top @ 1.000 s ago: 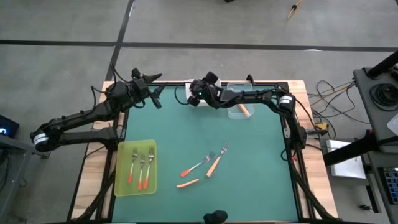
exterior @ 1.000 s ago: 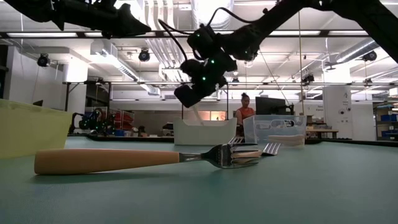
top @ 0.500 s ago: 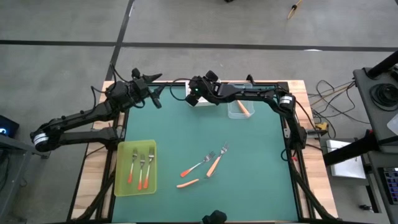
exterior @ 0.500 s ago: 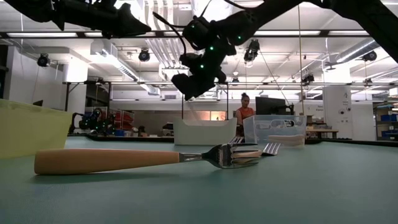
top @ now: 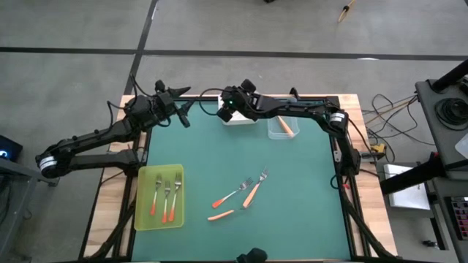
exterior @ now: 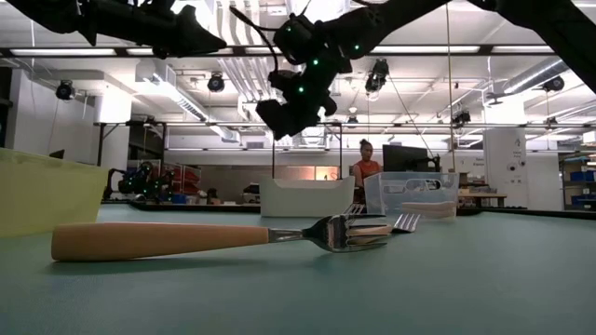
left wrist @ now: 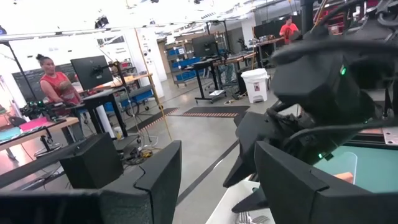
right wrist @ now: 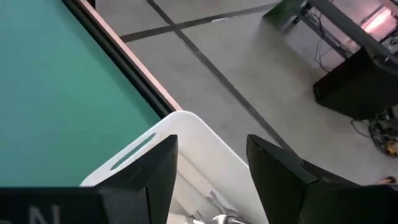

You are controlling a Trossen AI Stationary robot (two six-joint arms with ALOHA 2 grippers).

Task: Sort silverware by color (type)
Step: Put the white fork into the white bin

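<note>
The right gripper (top: 227, 113) hangs with its two dark fingers spread and nothing between them, directly above the white rectangular plastic tray (top: 238, 119) at the far edge of the green table mat (top: 292, 190); in its wrist view the tray's rim (right wrist: 186, 134) shows between the fingers, with silver fork tines (right wrist: 208, 211) lying inside just below them. In the low view this gripper (exterior: 279, 112) is well clear of the tray's top (exterior: 307, 197). Just beside it, on the side toward its own arm, stands the clear plastic tray (top: 280, 128) with a light orange handled fork (top: 287, 128) in it. The left gripper (top: 183, 113) waits near the far left corner of the mat, also with fingers apart and empty, well apart from the forks; its wrist view looks past its fingers (left wrist: 155, 180) at the right arm's wrist. Well away from both grippers, toward the near side, the yellow-green flat tray (top: 159, 197) holds three red-orange handled forks (top: 167, 199) lying side by side. On the bare mat, between that tray and the middle, lie a red-orange handled fork (top: 231, 195), a light orange handled fork (top: 254, 190) with tines close to it, and one more orange handled piece (top: 220, 215) nearer the front edge. In the low view a light orange handle (exterior: 158, 239) lies across the foreground. A person (exterior: 365, 167) stands in the room beyond.
</note>
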